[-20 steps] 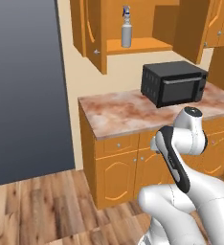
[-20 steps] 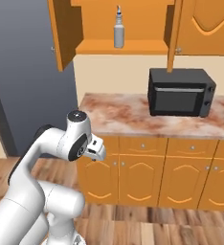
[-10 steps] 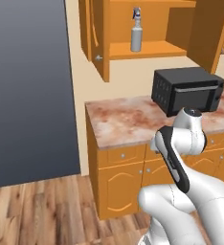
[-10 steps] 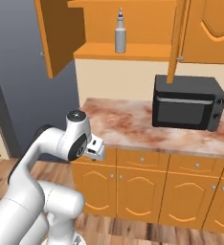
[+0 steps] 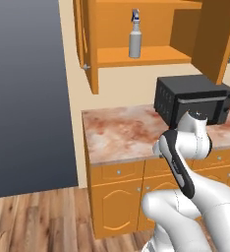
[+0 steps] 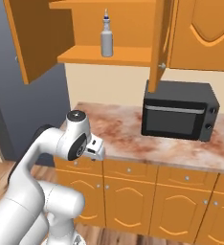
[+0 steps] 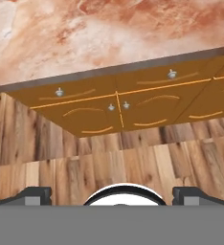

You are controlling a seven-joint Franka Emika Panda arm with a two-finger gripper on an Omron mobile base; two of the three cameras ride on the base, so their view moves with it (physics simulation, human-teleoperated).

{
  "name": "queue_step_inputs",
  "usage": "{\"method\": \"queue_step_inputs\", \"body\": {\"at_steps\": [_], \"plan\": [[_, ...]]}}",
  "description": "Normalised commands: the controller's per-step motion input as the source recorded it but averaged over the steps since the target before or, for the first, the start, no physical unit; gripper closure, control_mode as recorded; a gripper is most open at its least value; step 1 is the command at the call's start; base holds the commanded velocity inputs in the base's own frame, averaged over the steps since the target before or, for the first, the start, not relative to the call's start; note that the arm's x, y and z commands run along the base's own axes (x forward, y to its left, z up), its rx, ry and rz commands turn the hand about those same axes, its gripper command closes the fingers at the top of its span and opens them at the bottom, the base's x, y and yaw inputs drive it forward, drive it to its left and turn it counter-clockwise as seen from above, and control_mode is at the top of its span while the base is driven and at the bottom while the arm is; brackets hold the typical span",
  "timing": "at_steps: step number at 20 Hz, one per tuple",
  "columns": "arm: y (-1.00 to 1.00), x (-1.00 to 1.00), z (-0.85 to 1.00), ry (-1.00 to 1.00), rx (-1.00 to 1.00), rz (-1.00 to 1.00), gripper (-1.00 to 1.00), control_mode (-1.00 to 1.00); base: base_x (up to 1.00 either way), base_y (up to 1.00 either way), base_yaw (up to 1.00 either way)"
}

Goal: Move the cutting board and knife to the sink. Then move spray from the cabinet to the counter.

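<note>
Nearest to the robot is a floor of brown wooden planks [image 7: 109, 158]. Above it stands a row of orange base cabinets [image 6: 128, 191] with small silver knobs. On top of them lies the counter [image 5: 127, 133], a reddish-brown and cream marbled stone, and its left part is bare. On the right part of the counter stands a black microwave [image 6: 178, 110], closed, near the far wall. To the left of the counter there is a tall dark grey surface [image 5: 28, 93] that reaches down to the floor.

Higher on the far wall hangs the cabinet [image 6: 133, 28], orange, with both doors swung open. On its inner shelf [image 5: 141, 56] the spray [image 6: 106, 38] stands upright, a pale grey bottle with a blue-tipped nozzle, alone on the shelf and well above the counter. In the left base view the spray [image 5: 134, 37] is seen up and to the left of the microwave.

The gripper [image 7: 111, 194] is low, in front of the counter edge, and it looks down at the drawer fronts and the floor. Its two dark finger tips [image 7: 35, 195] stand far apart at the bottom of the hand view, with nothing between them, and it touches nothing. In the right base view the hand [image 6: 92, 148] is close to the near edge of the counter.
</note>
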Motion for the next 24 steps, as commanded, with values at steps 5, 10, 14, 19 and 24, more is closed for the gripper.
{"method": "queue_step_inputs", "body": {"at_steps": [5, 10, 14, 19, 24], "plan": [[0.0, 0.0, 0.0, 0.0, 0.0, 0.0, -1.0, 1.0, 0.49, -0.31, 0.16], [0.0, 0.0, 0.0, 0.0, 0.0, 0.0, -1.0, 1.0, 0.46, -0.31, 0.15], [0.0, 0.0, 0.0, 0.0, 0.0, 0.0, -1.0, 1.0, 0.45, -0.28, 0.11], [0.0, 0.0, 0.0, 0.0, 0.0, 0.0, -1.0, 1.0, 0.44, -0.28, 0.12], [0.0, 0.0, 0.0, 0.0, 0.0, 0.0, -1.0, 1.0, 0.38, -0.24, 0.11]]}}
